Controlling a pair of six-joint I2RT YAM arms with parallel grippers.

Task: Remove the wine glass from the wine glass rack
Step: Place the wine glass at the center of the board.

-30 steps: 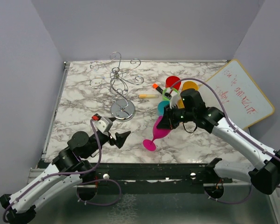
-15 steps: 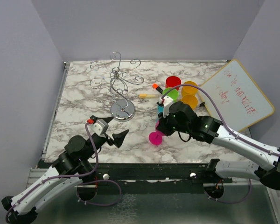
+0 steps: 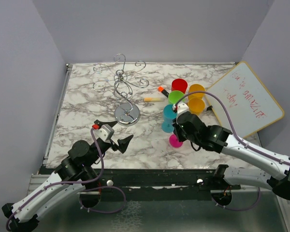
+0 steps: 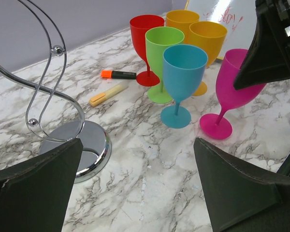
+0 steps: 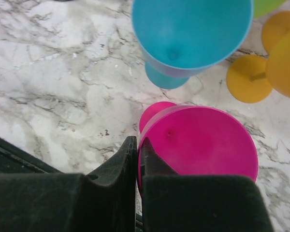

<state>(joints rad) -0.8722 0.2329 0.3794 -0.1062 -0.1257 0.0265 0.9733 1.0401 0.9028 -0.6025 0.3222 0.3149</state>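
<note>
From the overhead feed I take the wine glass rack (image 3: 122,92) as my marker: it stands upright on the marble table (image 3: 87,96), toward the far left, scroll arms spread above its round mirror base.

The magenta wine glass (image 3: 175,140) is off the rack, well to its right and nearer the arms. The right gripper (image 3: 181,128) has it. On the right wrist camera the two fingers (image 5: 118,169) are pinched nearly together over the near rim of the bowl, one inside and one outside. The glass is upright with a slight lean. Its foot looks to be on the marble in the left wrist view, though I cannot be sure its full weight is down.

Just beyond it, also right of the rack, the other glasses cluster: blue (image 3: 170,112) closest to the magenta one, then green (image 3: 176,97), red (image 3: 179,86) and two orange ones (image 3: 196,96). All stand upright. An orange marker (image 3: 163,90) and a yellow marker (image 3: 152,99) lie flat between the rack and that cluster. A whiteboard (image 3: 249,96) leans at the table's right edge, far from the rack.

The left gripper (image 3: 120,134) hangs just on the near side of the rack's base, fingers spread wide, holding nothing and touching nothing.
</note>
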